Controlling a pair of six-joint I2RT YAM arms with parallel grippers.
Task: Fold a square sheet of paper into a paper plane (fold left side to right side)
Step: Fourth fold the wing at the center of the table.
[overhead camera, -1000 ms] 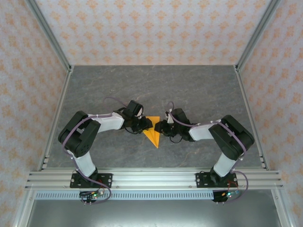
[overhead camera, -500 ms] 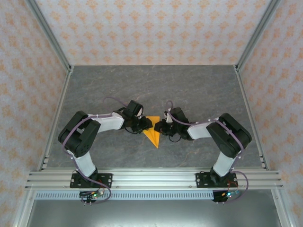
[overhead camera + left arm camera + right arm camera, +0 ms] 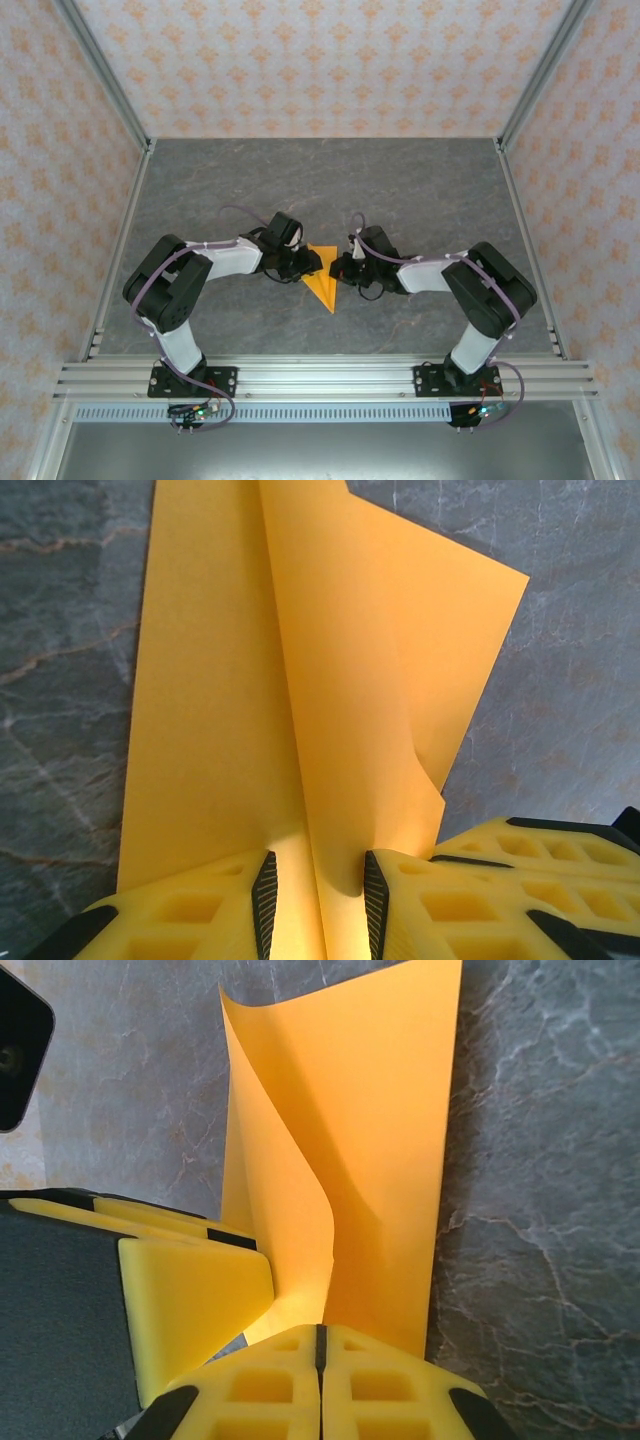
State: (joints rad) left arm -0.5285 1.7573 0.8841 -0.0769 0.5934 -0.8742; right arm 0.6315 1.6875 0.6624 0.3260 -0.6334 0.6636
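You're handling thin, floppy, crease-prone stock: the paper plane [image 3: 322,285] is lying on the table [image 3: 200,190], nose pointing to 6 o'clock, right gripper [image 3: 320,1332] pinching its 3 o'clock flap fully closed, left gripper [image 3: 316,870] straddling the 9 o'clock ridge part-open, not clamping — so you're wanting light pinches at flap edges.

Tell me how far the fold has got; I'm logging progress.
Done: the paper is already creased into a pointed shape. In hand: the right gripper pinches a raised flap; the left gripper stands open astride it. Left: laying that flap flat and pressing it.
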